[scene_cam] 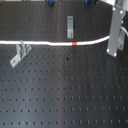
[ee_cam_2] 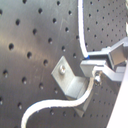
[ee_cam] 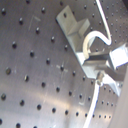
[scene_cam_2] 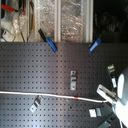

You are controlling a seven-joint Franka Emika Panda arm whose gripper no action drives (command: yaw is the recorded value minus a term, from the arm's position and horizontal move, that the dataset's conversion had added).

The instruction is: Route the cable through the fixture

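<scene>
**Cable held taut for threading**

The perforated board (scene_cam: 65, 95) carries it all. The cable (scene_cam: 50, 43) stretches left to right, passing the left bracket (scene_cam: 20, 52), near the far bracket (scene_cam: 70, 26). The gripper (scene_cam: 114, 36) pinches its right end, keeping it straight.

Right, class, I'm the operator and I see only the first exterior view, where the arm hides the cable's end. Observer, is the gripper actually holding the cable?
Observer: Yes. In the first wrist view the gripper is shut on the cable.
Operator: I count two brackets on the board. Are there any more?
Observer: A third bracket sits right beside the gripper in the second wrist view.
Operator: Is the cable through it?
Observer: I cannot tell. In the second wrist view the cable bends close alongside that bracket just above the gripper.
</scene>
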